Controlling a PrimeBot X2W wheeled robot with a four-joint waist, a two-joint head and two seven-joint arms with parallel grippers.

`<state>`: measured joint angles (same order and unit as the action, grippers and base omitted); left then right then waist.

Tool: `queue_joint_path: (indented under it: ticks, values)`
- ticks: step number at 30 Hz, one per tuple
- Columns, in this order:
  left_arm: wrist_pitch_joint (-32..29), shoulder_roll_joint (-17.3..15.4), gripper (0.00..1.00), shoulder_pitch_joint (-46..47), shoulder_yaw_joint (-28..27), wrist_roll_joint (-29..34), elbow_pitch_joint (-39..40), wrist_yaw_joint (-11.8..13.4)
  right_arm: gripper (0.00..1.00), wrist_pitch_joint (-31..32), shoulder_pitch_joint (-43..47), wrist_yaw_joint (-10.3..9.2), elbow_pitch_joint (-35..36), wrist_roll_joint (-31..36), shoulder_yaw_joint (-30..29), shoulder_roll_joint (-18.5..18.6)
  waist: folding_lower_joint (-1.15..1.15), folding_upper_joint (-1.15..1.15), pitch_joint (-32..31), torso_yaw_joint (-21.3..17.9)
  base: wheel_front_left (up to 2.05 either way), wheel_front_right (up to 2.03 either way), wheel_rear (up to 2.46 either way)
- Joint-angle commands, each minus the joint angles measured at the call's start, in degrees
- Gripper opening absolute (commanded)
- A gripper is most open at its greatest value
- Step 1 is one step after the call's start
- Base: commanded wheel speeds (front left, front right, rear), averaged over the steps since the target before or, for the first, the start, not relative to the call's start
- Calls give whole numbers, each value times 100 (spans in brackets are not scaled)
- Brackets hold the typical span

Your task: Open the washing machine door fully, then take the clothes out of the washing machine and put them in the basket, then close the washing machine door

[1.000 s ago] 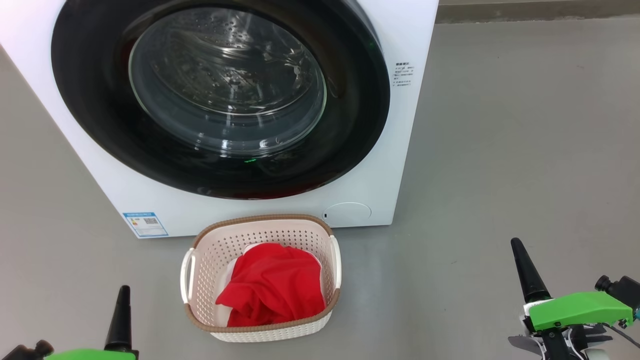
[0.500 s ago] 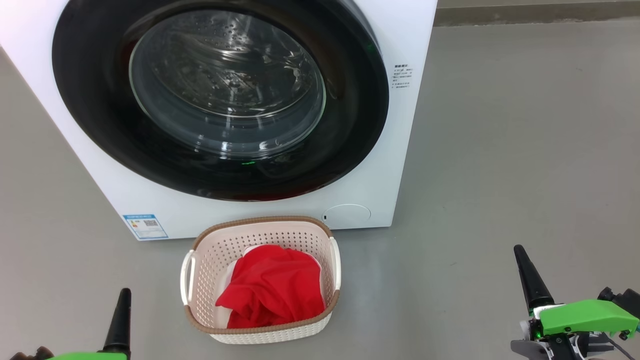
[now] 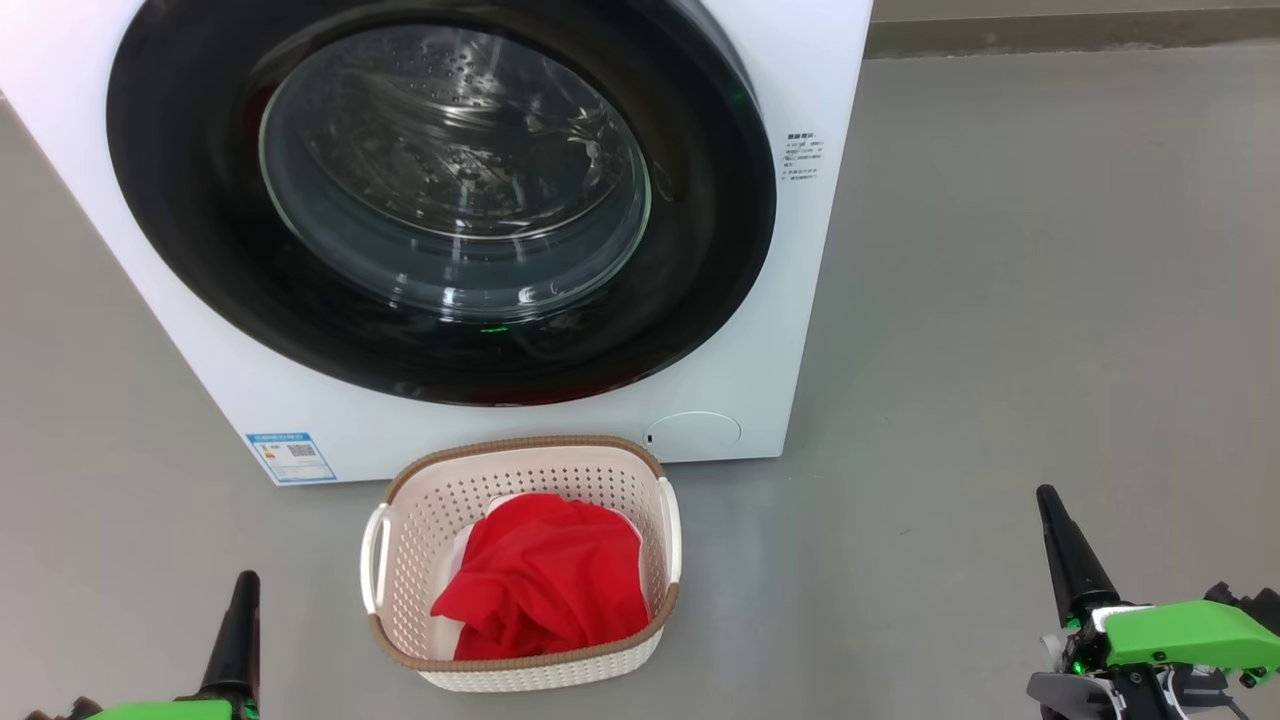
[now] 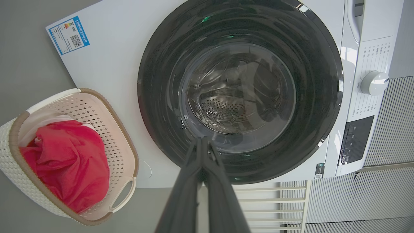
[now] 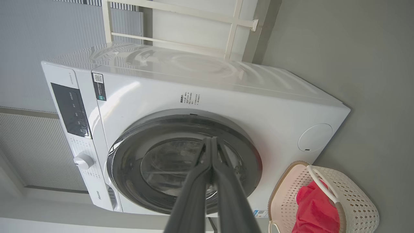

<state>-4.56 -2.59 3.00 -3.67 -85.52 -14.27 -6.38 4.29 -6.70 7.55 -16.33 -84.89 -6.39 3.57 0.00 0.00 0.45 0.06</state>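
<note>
Red clothes (image 3: 545, 580) fill the basket (image 3: 523, 442) between left fingers (image 3: 238, 630) and right fingers (image 3: 1068, 555), both pressed together, empty; the washing machine door (image 3: 445, 190) beyond is closed.

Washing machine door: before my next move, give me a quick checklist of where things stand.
1. The washing machine door flush against the washing machine: ok.
2. Its latch engaged: cannot tell.
3. The clothes lying inside the basket: ok.
4. The left gripper shut, empty, apart from the basket: ok.
5. The right gripper shut, empty, off to the side: ok.
</note>
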Motion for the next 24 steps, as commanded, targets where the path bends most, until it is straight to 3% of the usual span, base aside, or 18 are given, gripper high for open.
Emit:
queue_joint_path:
  ticks: [1, 11, 24]
  values:
    - [-55, -60, 0, 267, -202, -123, 95, -77, 0, 54, 3, -5, 186, -158, 76, -8, 0, 0, -3, 0, 0, 0, 0]
    - [-194, -31, 0, 320, -288, -658, 20, -111, 0, 224, 51, -6, 230, -719, -19, -68, 0, 0, -28, -6, 0, 0, 0]
    - [-196, -31, 0, 320, -289, -660, 20, -111, 0, 224, 51, -6, 230, -723, -19, -69, 0, 0, -28, -6, 0, 0, 0]
